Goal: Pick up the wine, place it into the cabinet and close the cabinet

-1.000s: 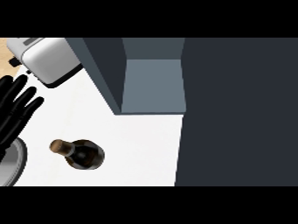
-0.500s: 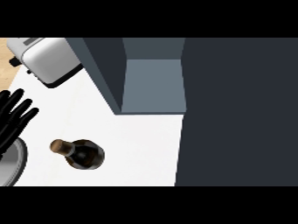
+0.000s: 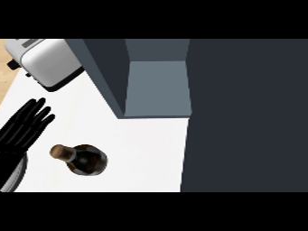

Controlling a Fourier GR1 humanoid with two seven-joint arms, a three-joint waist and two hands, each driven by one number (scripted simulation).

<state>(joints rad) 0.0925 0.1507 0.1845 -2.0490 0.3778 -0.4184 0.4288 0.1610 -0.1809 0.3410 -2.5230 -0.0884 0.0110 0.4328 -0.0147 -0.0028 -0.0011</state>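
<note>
We are at the reach step: our left hand (image 3: 23, 128), fingers straight and holding nothing, must next curl round the wine (image 3: 84, 159) just right of it on the tabletop (image 3: 143, 153).

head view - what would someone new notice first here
The eye lands first on the dark wine bottle standing on the white counter, seen from above with its cork toward the left. Just left of it the black left hand lies open, fingers straight, not touching the bottle. Above them the grey cabinet stands open, with a silver toaster at the upper left.
</note>
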